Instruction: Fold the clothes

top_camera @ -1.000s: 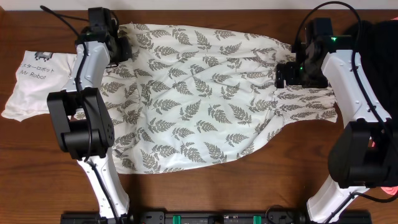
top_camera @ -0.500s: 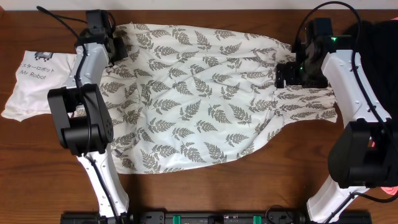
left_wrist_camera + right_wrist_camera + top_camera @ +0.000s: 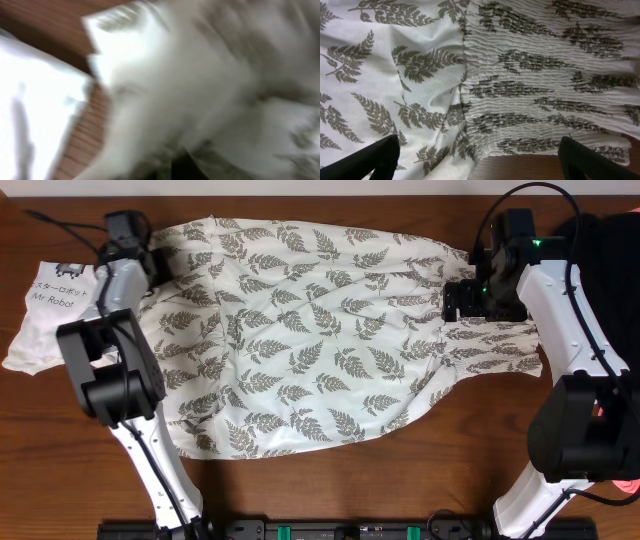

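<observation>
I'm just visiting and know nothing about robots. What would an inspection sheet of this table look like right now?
Surface: wooden table, bare wood around the cloth.
Job's things: fern-print garment spread out, wrinkled, not yet folded.
Clutter: white "Mr Robot" shirt at left; black garment at right edge.
Grippers: left gripper at the garment's far left corner, wrist view blurred, gripper shut; right gripper open over the gathered end.
Cables: black cable behind the left arm; second cable looped over the right arm.
Surroundings: black rail along the near edge.
</observation>
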Available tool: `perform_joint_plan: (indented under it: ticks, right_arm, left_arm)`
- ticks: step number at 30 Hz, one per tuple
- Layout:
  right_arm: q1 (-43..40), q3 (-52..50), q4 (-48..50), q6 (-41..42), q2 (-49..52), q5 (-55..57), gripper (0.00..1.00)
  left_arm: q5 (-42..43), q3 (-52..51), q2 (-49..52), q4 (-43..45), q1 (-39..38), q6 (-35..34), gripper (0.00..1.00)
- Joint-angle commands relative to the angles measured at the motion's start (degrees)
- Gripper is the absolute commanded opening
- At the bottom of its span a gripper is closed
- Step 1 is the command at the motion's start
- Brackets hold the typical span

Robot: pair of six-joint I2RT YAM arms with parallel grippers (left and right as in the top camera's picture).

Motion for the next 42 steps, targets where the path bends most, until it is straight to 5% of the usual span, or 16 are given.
perform_joint_plan:
  ticks: [1, 13, 16, 20, 29, 42]
  right_arm:
    - [0.0, -0.2, 0.0, -0.9, 0.1, 0.1, 0.99]
    - [0.0, -0.2, 0.0, -0.9, 0.1, 0.1, 0.99]
    - [0.0, -0.2, 0.0, -0.9, 0.1, 0.1, 0.99]
    - [0.0, -0.2, 0.0, -0.9, 0.1, 0.1, 0.99]
    - [0.0, -0.2, 0.0, -0.9, 0.1, 0.1, 0.99]
    - [0.0, -0.2, 0.8, -3.0, 0.1, 3.6, 0.99]
  left_arm:
    - [-1.4, 0.1, -0.3, 2.9, 1.5, 4.4, 0.13]
    - [-1.4, 1.7, -1.0, 14.1, 0.6, 8.0, 0.30]
    - [-1.4, 2.3, -1.6, 13.7, 0.1, 7.9, 0.52]
    - [-1.3, 2.4, -5.6, 10.4, -0.8, 2.9, 0.56]
    - [11.4, 2.4, -25.5, -13.8, -4.6, -9.9, 0.98]
    - [11.4, 2.3, -39.9, -48.6, -6.8, -19.1, 0.98]
